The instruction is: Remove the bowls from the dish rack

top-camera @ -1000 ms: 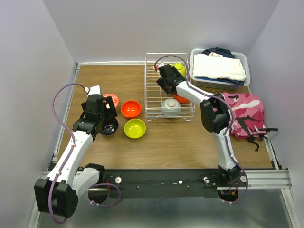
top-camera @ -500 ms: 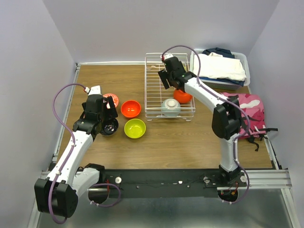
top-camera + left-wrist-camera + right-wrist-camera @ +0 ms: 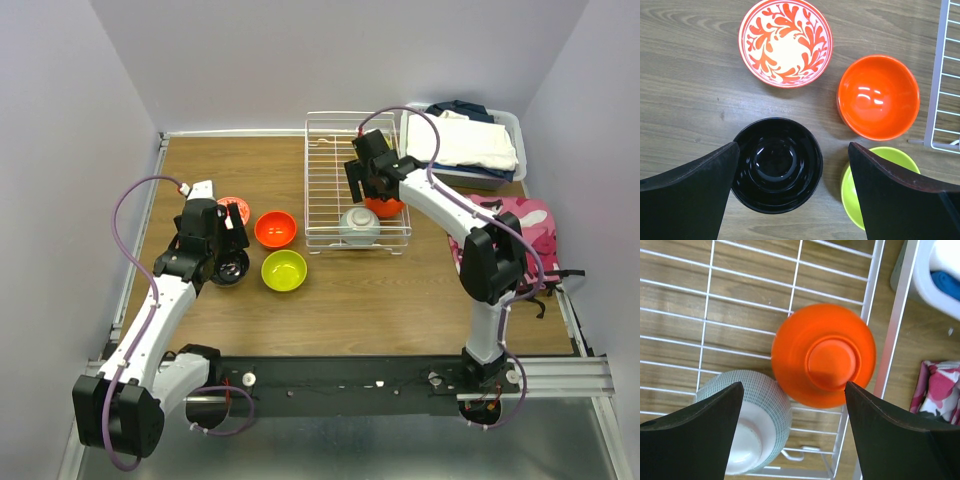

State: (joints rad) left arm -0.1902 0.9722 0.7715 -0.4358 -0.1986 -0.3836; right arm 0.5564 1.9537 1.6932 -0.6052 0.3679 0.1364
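Observation:
The white wire dish rack (image 3: 325,180) stands at the back of the table. Two upturned bowls lie in its near right corner: an orange bowl (image 3: 386,208) (image 3: 822,355) and a pale blue bowl (image 3: 359,226) (image 3: 752,415). My right gripper (image 3: 372,180) (image 3: 792,387) hovers open above them, holding nothing. Left of the rack, upright on the table, are a red-and-white patterned bowl (image 3: 785,42), an orange bowl (image 3: 878,96), a lime-green bowl (image 3: 852,190) and a dark bowl (image 3: 777,165). My left gripper (image 3: 222,245) (image 3: 792,150) hangs open over the dark bowl, empty.
A grey bin (image 3: 460,145) of folded clothes sits right of the rack at the back. A pink camouflage bag (image 3: 505,240) lies in front of it near the right edge. The rack's right wall (image 3: 867,315) runs close beside the orange bowl.
My right gripper has swung from the rack's back toward its near right corner, now over the upturned orange bowl. The left arm and the bowls on the table have not moved.

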